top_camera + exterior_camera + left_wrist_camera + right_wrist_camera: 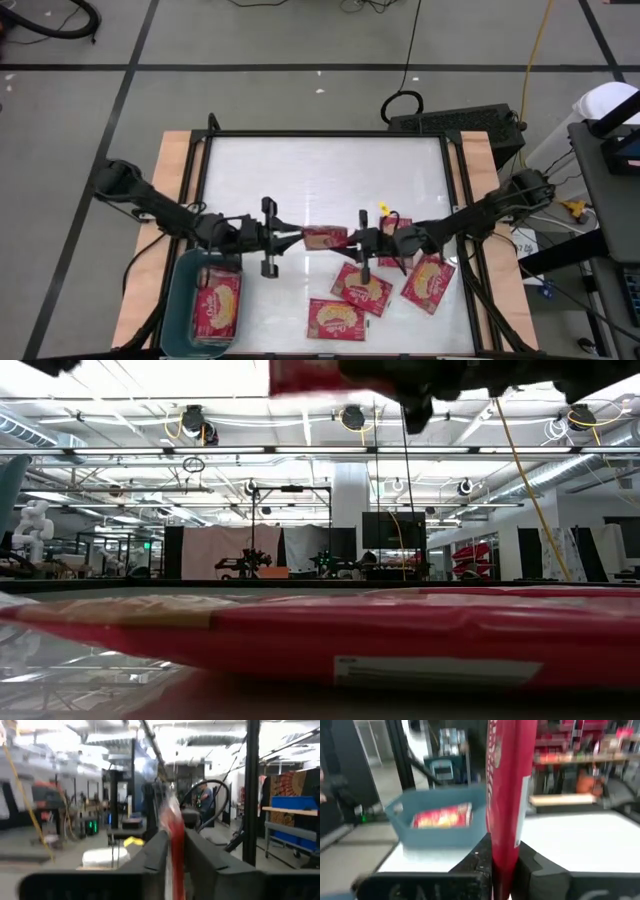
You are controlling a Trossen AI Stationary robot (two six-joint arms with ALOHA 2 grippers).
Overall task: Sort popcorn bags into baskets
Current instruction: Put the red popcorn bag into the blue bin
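One red popcorn bag [323,237] hangs above the middle of the table between my two grippers. My left gripper [299,238] comes at it from the table's left. My right gripper [351,238] comes at it from the right. My right gripper is shut on it; my left is opening to let it go. In each wrist view the bag shows edge-on between the fingers [175,835] [504,795]. The teal basket [182,300] stands at the near left corner with red bags [218,305] lying flat in it. Three more bags [362,288] [334,318] [428,282] lie flat on the table at the near right. My left gripper is opening its two fingers around the bag's left end [174,851], coming in about level from the table's left. The bag stands edge-on between them, clear of the table. My right gripper pinches the bag's right end [503,851] between its two fingers, coming in level from the table's right. The bag rises edge-on beyond the fingers, clear of the table.
Another red bag [401,226] lies partly under my right arm, and a small yellow thing [383,208] sits just beyond it. One bag [350,635] lies close before the low camera. Wooden boards [175,180] border the white table top.
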